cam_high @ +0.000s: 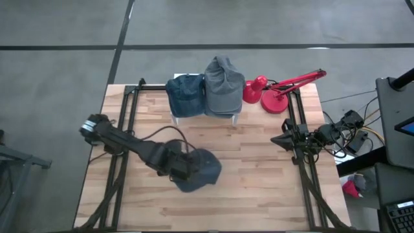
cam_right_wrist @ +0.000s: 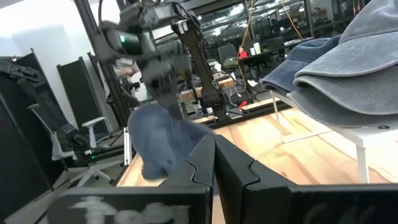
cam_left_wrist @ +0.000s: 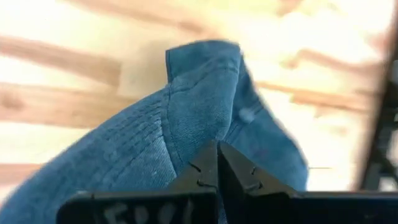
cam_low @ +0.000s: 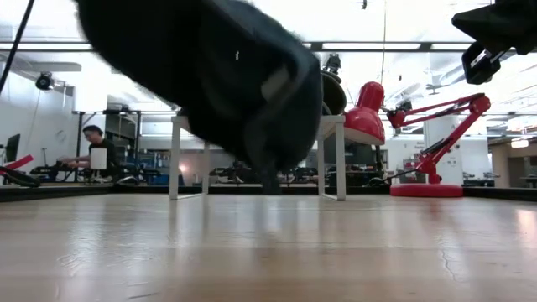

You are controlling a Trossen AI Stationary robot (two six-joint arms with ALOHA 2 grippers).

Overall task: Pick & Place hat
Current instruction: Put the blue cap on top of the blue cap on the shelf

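A dark blue hat (cam_high: 199, 172) hangs over the middle of the wooden table (cam_high: 259, 188), with my left gripper (cam_left_wrist: 217, 163) shut on it. The low view shows the hat (cam_low: 218, 80) as a large dark shape well above the tabletop. Two more hats, one blue (cam_high: 185, 94) and one grey (cam_high: 224, 84), rest on a white rack (cam_high: 234, 118) at the far edge. My right gripper (cam_right_wrist: 215, 158) waits shut at the table's right edge, level and touching nothing. My left gripper pinches a raised fold of the hat's blue cloth (cam_left_wrist: 200, 127) between its two shut fingers. The fingers slant down from above, coming from the table's left. The hat hangs slack below them, lifted clear of the table.
A red desk lamp (cam_high: 275, 94) stands at the far right, beside the rack. Black frame rails run along the table's left (cam_high: 123, 129) and right (cam_high: 299, 162) sides. Bare wood lies near the front edge. A person (cam_low: 99, 151) sits in the room behind.
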